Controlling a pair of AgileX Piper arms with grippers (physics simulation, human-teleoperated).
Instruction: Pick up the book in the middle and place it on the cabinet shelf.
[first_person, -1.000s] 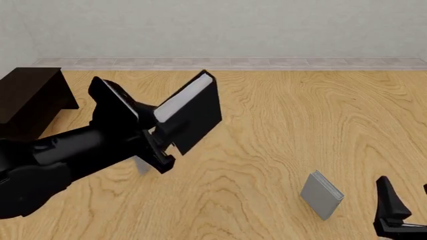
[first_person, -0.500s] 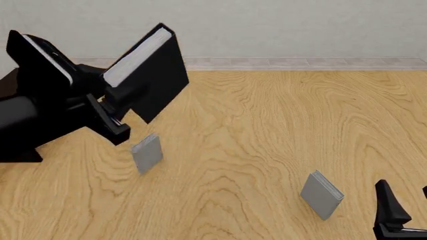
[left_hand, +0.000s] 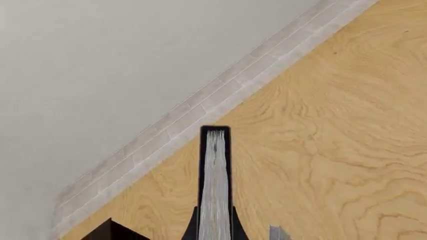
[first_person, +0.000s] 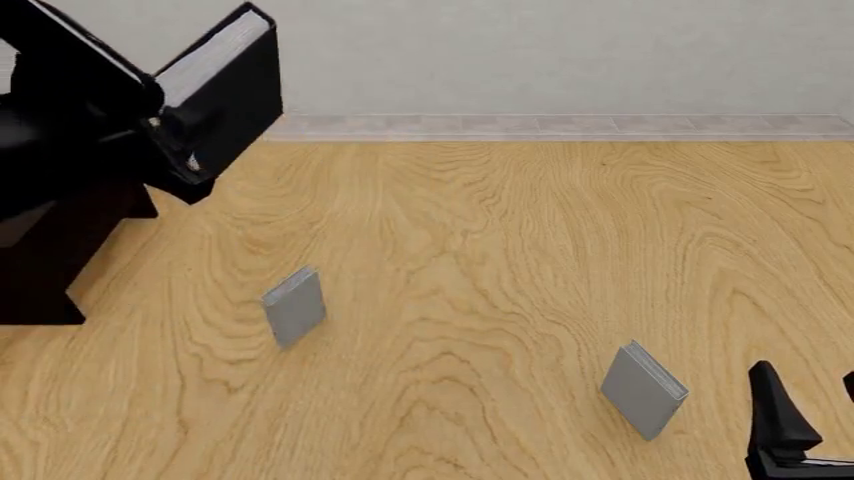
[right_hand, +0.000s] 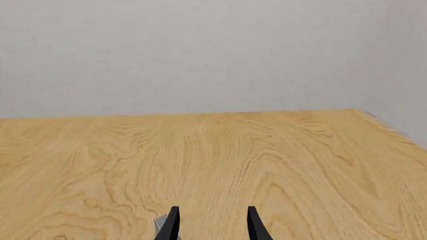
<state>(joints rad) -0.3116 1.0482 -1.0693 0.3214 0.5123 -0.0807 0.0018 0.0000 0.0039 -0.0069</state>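
Note:
The book (first_person: 227, 80), thick with black covers and white page edges, hangs tilted in the air at the far left, and my left gripper (first_person: 180, 160) is shut on its lower end. In the left wrist view the book's (left_hand: 215, 180) page edges run straight out between the left gripper's (left_hand: 215, 227) fingers. The dark cabinet shelf (first_person: 47, 270) stands below and to the left of the book, partly covered by my left arm; one corner of the cabinet shelf (left_hand: 110, 231) shows in the wrist view. My right gripper (first_person: 811, 425) stands open and empty near the front right; its fingers (right_hand: 172, 225) are spread.
Two small grey books stand on the wooden table: one grey book (first_person: 294, 305) left of centre, the other grey book (first_person: 645, 390) close to my right gripper. A pale wall with a tiled strip (first_person: 561, 126) runs along the table's far edge.
My left arm has carried the book up and to the left, from over the table's middle to above the cabinet's right side. The right arm has stayed still.

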